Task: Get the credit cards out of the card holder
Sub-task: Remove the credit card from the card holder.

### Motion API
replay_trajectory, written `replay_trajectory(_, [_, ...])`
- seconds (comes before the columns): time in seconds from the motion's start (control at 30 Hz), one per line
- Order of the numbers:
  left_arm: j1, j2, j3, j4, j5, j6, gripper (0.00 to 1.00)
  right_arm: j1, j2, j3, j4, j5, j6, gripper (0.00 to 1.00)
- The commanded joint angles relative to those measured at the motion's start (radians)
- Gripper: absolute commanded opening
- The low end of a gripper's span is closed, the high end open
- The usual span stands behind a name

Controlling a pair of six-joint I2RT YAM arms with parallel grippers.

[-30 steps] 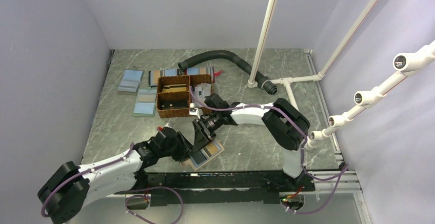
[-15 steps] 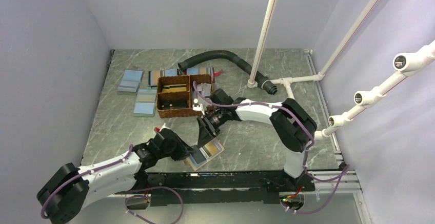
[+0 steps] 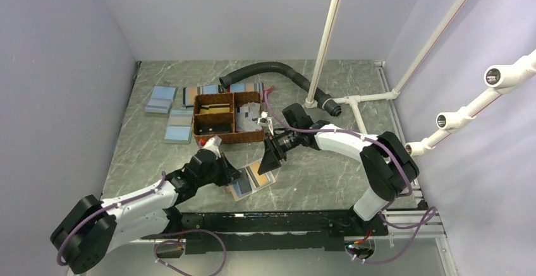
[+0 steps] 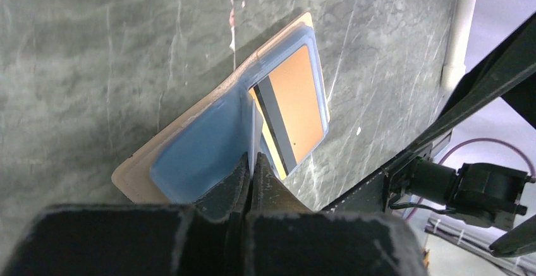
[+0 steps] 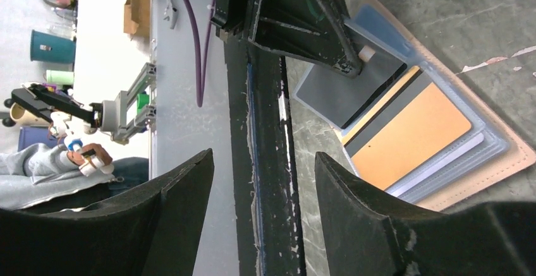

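The card holder (image 3: 253, 181) lies open on the table near the front; it has a tan rim and light blue and grey inner faces. In the left wrist view the card holder (image 4: 145, 162) shows an orange card (image 4: 297, 108) with a dark stripe in its right pocket. My left gripper (image 4: 253, 162) is shut on a thin upright inner leaf at the holder's fold. In the top view the left gripper (image 3: 232, 176) sits at the holder's left side. My right gripper (image 3: 267, 164) is open and empty, just above the holder's far right corner. The right wrist view shows the right gripper (image 5: 264, 162) and the orange card (image 5: 411, 140).
A brown woven basket (image 3: 226, 119) with cards stands behind the holder. Light blue flat rectangles (image 3: 160, 99) lie at the back left. A black hose (image 3: 272, 72) and a white pipe frame (image 3: 325, 42) are at the back right. The black base rail (image 3: 272, 222) runs along the near edge.
My right gripper has drawn back from the holder, up and to the right, and is empty. My left gripper has shifted slightly forward, still pinching the holder.
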Motion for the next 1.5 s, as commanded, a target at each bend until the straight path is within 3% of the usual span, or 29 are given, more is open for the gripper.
replay_trajectory(0.0, [0.045, 0.064, 0.052, 0.108, 0.092, 0.130, 0.01, -0.015, -0.017, -0.026, 0.107, -0.026, 0.012, 0.63])
replay_trajectory(0.13, [0.087, 0.152, 0.086, 0.122, 0.154, 0.123, 0.04, -0.015, -0.011, -0.085, 0.194, 0.035, 0.092, 0.61])
replay_trajectory(0.4, [0.096, 0.257, 0.076, 0.151, 0.184, -0.054, 0.33, 0.031, 0.029, -0.116, 0.280, 0.140, 0.199, 0.55])
replay_trajectory(0.5, [0.097, 0.251, 0.063, 0.150, 0.196, -0.117, 0.37, 0.036, 0.049, -0.103, 0.274, 0.160, 0.213, 0.55])
replay_trajectory(0.7, [0.097, 0.173, 0.058, 0.083, 0.191, -0.191, 0.36, 0.036, 0.078, -0.085, 0.258, 0.184, 0.228, 0.52])
replay_trajectory(0.9, [0.098, 0.102, 0.028, 0.047, 0.163, -0.255, 0.25, 0.036, 0.090, -0.070, 0.257, 0.179, 0.249, 0.51])
replay_trajectory(1.07, [0.097, 0.136, 0.061, 0.024, 0.176, -0.245, 0.34, 0.033, 0.099, -0.064, 0.248, 0.194, 0.251, 0.51])
replay_trajectory(1.27, [0.098, 0.204, 0.070, 0.035, 0.204, -0.263, 0.33, 0.033, 0.107, -0.055, 0.232, 0.215, 0.255, 0.50])
replay_trajectory(1.37, [0.097, 0.183, 0.071, 0.006, 0.188, -0.269, 0.31, 0.033, 0.103, -0.060, 0.237, 0.215, 0.260, 0.49])
replay_trajectory(1.47, [0.097, 0.145, 0.066, 0.000, 0.182, -0.268, 0.34, 0.032, 0.104, -0.059, 0.235, 0.214, 0.261, 0.49])
